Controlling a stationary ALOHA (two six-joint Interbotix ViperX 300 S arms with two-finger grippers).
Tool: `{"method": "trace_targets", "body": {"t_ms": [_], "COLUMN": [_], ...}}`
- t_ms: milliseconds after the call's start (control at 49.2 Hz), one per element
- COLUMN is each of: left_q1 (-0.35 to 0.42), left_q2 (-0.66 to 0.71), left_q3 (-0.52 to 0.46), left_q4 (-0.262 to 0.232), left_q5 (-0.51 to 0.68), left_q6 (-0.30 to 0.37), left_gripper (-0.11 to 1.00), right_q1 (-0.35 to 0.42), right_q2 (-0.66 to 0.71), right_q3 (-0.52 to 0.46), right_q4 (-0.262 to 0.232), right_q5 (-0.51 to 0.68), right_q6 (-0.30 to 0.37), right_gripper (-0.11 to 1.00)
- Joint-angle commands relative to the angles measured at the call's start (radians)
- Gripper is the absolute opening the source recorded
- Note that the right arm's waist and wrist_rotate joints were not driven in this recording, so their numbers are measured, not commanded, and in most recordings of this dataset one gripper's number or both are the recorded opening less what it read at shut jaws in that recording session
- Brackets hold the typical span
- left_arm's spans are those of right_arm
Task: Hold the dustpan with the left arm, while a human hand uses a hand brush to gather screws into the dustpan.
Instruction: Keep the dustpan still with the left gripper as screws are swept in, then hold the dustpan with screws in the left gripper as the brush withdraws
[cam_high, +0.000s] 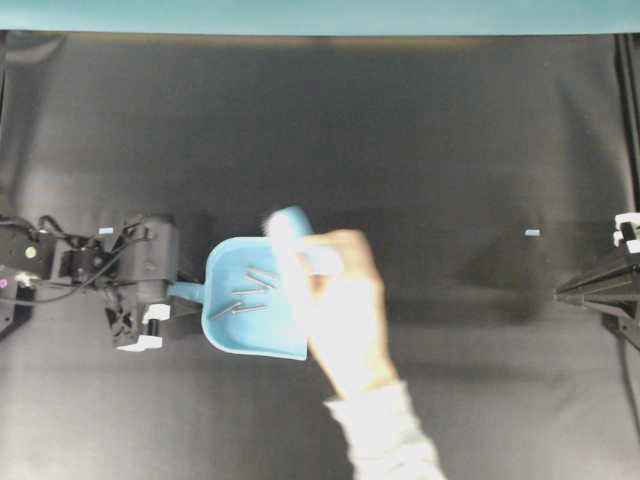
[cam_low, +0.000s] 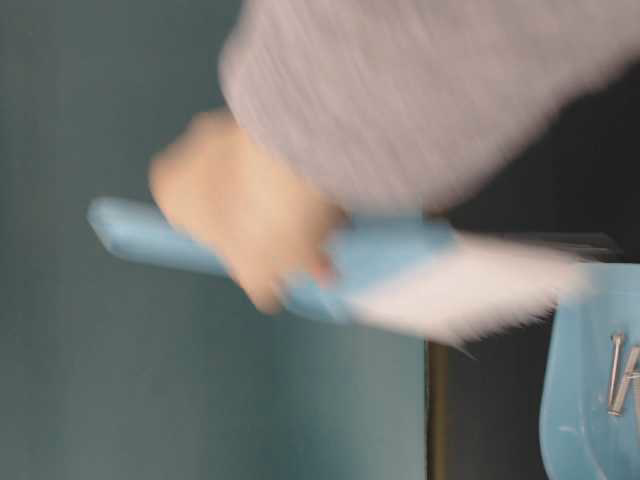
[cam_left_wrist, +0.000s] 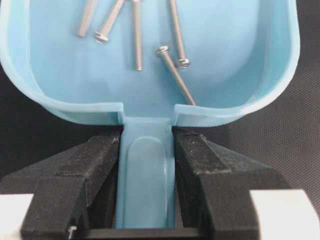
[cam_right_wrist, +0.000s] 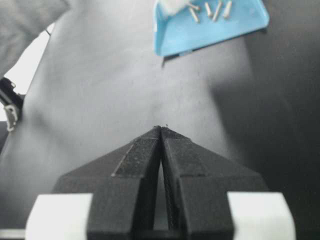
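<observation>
- Clamping the short handle from both sides, the left gripper is closed on the dustpan, which is held over the black table.
- Five screws are seen lying inside the tray.
- The hand brush is gripped by the human hand above the dustpan's open edge.
- The right gripper is pressed together, empty, well apart.

Glossy smooth plastic dustpan, shiny metal screws, and a matt black woven cloth table cover.

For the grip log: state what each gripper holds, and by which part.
Left gripper: dustpan, clamped by its handle. Right gripper: shut, holding nothing.
</observation>
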Motion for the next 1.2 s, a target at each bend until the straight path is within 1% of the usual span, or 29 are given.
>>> {"method": "trace_targets", "body": {"t_ms": [0,285,468,631,732,875,976,1180], "left_q1": [0.006,0.006,0.008,0.009,0.014,0.025,0.025,0.029], "left_q2": [-0.015,-0.041,-0.061,-0.104,-0.137,-0.181,-0.206,-0.224], "left_q3": [0.015,0.063,0.075,0.074,0.072,0.080,0.086,0.098], "left_q4": [0.003,0.003,0.003,0.003,0.003,0.003,0.003,0.003], "left_q5": [-0.064,-0.252,-0.316,-0.324,-0.324,-0.319,-0.318,-0.302], "left_q6": [0.006,0.009,0.012,0.051,0.061,0.061,0.048,0.037], "left_gripper": [0.30,0.30,0.30,0.30,0.30,0.30,0.30,0.30], "right_q1": [0.000,0.000,0.000,0.000,0.000,0.000,0.000,0.000], "right_q2": [0.005,0.005,0.005,0.003,0.005,0.003,0.005,0.003], "right_q3": [-0.005,-0.005,-0.005,-0.005,-0.005,-0.005,-0.005,-0.005], "right_q4": [0.000,0.000,0.000,0.000,0.000,0.000,-0.002,0.000], "right_q5": [-0.005,-0.003,-0.003,-0.003,-0.003,-0.003,-0.003,-0.003], "right_q6": [0.000,0.002,0.002,0.000,0.000,0.002,0.002,0.000], "right_gripper": [0.00,0.00,0.00,0.00,0.00,0.00,0.00,0.00]}}
